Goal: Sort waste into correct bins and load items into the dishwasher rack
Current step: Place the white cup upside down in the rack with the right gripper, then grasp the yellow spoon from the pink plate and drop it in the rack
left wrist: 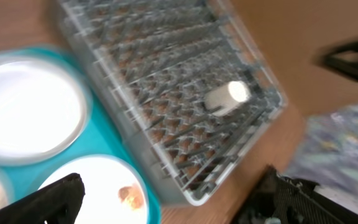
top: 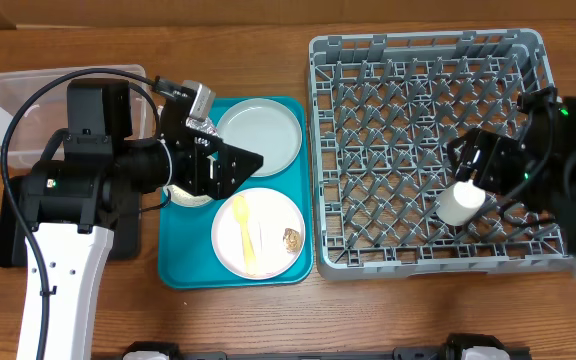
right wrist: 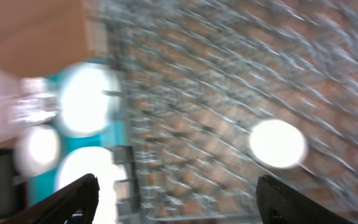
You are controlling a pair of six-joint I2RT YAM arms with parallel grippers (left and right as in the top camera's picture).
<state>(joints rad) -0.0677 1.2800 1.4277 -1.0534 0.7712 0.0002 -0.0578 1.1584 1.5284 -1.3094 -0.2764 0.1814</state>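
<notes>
My right pincer [top: 471, 170] hangs spread by the cup [top: 461, 204], which stands upside down lower right in the rack [top: 368, 60], where pegs should stop it tipping. My left pincer [top: 240, 172], spread too, hovers over the tray [top: 183, 250].

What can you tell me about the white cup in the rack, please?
The cup is small, plain white and smooth, like plastic or ceramic. It stands upside down among the pegs near the right side of the rack. The right claw hovers close above it, open, not gripping.
</notes>
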